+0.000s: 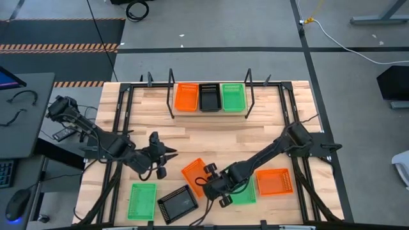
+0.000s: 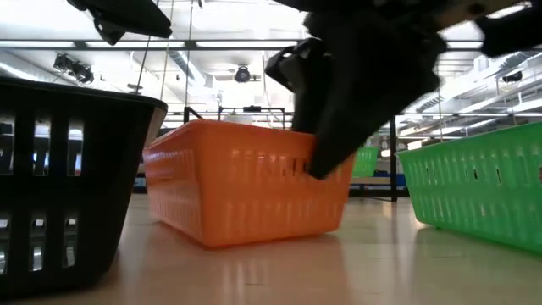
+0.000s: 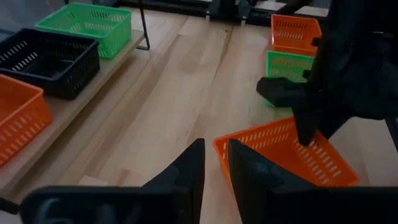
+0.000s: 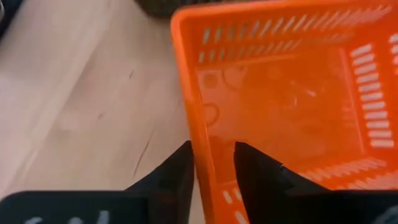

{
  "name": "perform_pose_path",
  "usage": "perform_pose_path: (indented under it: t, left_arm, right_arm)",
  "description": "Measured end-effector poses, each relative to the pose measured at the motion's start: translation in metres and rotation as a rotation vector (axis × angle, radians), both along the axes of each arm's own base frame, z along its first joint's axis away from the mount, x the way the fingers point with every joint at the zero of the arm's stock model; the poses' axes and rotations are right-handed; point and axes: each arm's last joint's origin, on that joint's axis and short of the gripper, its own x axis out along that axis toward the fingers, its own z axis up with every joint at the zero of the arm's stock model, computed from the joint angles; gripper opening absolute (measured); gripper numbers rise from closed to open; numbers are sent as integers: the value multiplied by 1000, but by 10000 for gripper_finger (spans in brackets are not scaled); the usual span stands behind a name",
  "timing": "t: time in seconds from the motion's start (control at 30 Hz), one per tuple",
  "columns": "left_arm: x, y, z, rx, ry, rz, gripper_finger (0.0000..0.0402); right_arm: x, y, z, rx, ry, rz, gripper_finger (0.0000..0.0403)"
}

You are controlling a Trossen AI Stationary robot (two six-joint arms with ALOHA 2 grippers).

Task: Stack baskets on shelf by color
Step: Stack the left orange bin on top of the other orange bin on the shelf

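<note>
The shelf (image 1: pixel 211 115) at the table's far middle holds one orange (image 1: pixel 186 97), one black (image 1: pixel 208 97) and one green basket (image 1: pixel 232 97), side by side. Another orange basket (image 1: pixel 193 174) rests on its bottom on the table near the front middle. My right gripper (image 4: pixel 211 155) comes down over that basket's right end, its fingers standing on either side of one wall with a narrow gap. My left gripper (image 3: pixel 214 152) hovers above the table to the left of this basket, slightly open and with nothing in it. My right gripper straddles the orange basket's end wall (image 4: pixel 200 134) from above, slanting down, one finger outside and one inside. The outer finger (image 4: pixel 181 167) lies against the rim. A small gap shows between the inner finger (image 4: pixel 252 167) and the wall. The basket stands flat on the table.
A green basket (image 1: pixel 142 200) and a black basket (image 1: pixel 177 204) lie at the near left. Another green basket (image 1: pixel 248 193) and an orange one (image 1: pixel 275 181) lie at the near right, partly under my right arm. Bare tabletop (image 1: pixel 211 144) lies between the shelf and the arms.
</note>
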Motion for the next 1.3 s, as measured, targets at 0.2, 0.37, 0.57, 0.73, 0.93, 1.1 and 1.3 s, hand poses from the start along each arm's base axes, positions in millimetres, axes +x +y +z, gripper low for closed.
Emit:
perform_pose_path:
  t: [0.2, 0.37, 0.57, 0.73, 0.93, 1.1, 1.3]
  left_arm:
    - [-4, -7, -2, 9, -6, 4, 75]
    - [-5, -7, -2, 16, -11, 12, 72]
    - [-5, -7, -2, 12, -12, 17, 67]
    - [-5, -8, -2, -5, -17, 22, 70]
    - [-9, -12, -1, 28, -33, 30, 65]
    - [-13, -16, 0, 68, -64, 57, 53]
    - [-15, -20, 0, 66, -67, 42, 48]
  right_arm:
    - [5, -4, 1, 47, -9, 11, 76]
    - [4, -15, -1, -53, 14, -43, 19]
    - [8, -23, -1, -71, 1, -55, 12]
    - [14, -35, 4, -179, -56, -127, 9]
    - [27, -54, 27, -266, -80, -189, 9]
    - [39, -77, 59, -324, -86, -253, 8]
    - [58, -118, 107, -343, -176, -318, 8]
